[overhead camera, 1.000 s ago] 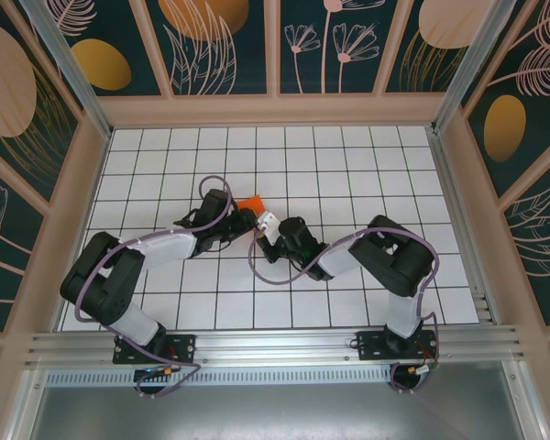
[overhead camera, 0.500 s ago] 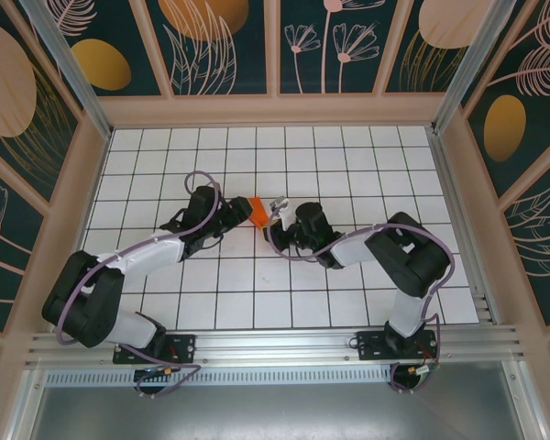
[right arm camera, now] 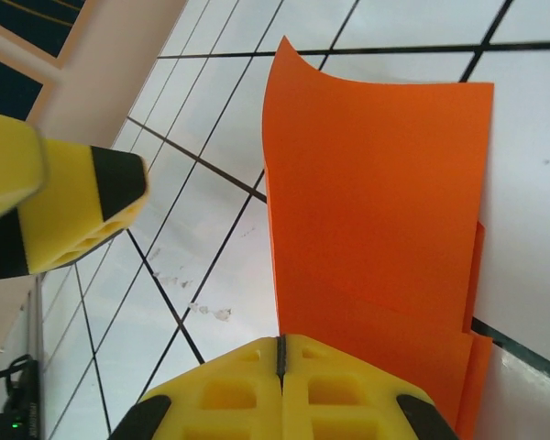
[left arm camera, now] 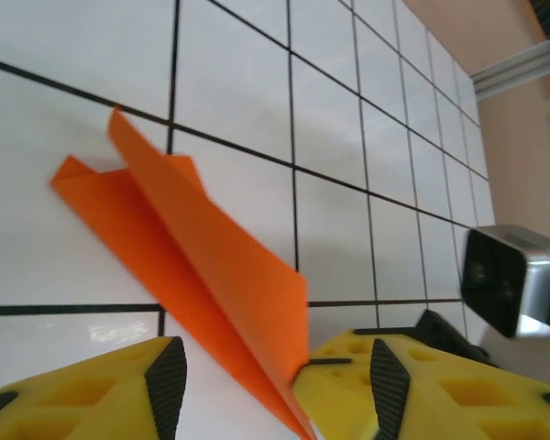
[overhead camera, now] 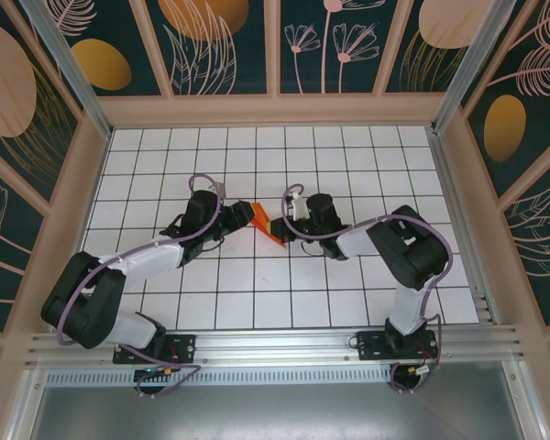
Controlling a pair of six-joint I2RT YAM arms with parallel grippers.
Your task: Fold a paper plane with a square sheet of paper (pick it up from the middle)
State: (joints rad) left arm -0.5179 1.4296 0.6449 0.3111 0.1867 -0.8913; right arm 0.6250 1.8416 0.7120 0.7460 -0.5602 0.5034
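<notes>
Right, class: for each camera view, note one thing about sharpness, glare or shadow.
Top view: even light, tiles crisp, soft shadows under the arms. Left wrist view: the orange paper looks slightly soft, the left pincer softer; faint glare on the tiles. Right wrist view: paper crisp, the left pincer's finger smeared.

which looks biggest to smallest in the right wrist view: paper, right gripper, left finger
1. paper
2. right gripper
3. left finger
the last two are cut off by the frame, so their order is unsure
</notes>
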